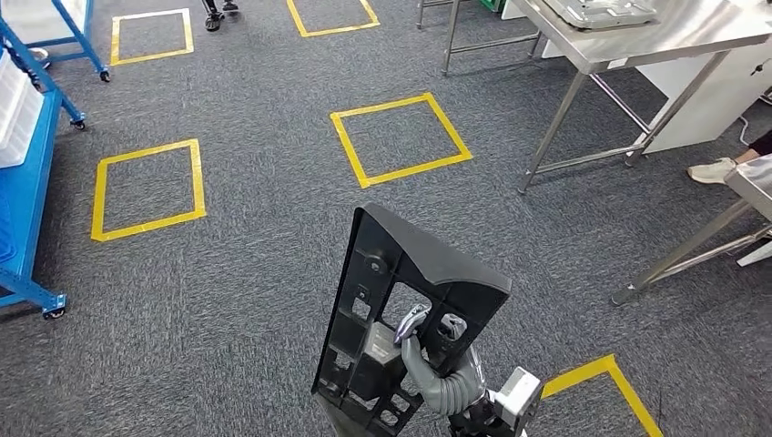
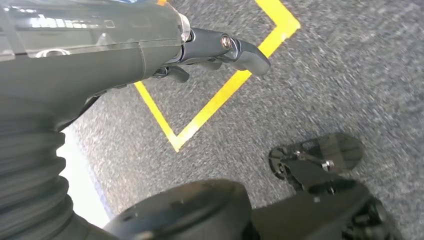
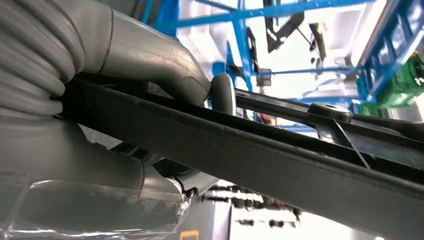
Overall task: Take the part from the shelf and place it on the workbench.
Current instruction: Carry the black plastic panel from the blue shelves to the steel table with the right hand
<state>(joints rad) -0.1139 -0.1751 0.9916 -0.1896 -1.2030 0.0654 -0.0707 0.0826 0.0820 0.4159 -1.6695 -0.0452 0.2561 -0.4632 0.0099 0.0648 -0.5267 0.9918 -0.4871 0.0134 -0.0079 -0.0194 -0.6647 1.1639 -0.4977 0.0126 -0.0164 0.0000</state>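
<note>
The right hand (image 1: 437,364) grips the black part (image 1: 401,319), fingers hooked through an opening in its ribbed frame, holding it upright and slightly tilted above the grey carpet (image 1: 255,273) at the near centre. In the right wrist view the hand (image 3: 150,75) clamps the part's edge (image 3: 280,160). The left hand (image 2: 200,50) hangs over the floor with nothing in it, fingers extended and loosely apart. The steel workbench (image 1: 655,41) stands far right, a grey tray (image 1: 596,11) on it. Blue shelves (image 1: 27,182) stand at the left. Yellow taped squares (image 1: 401,138) mark the carpet.
</note>
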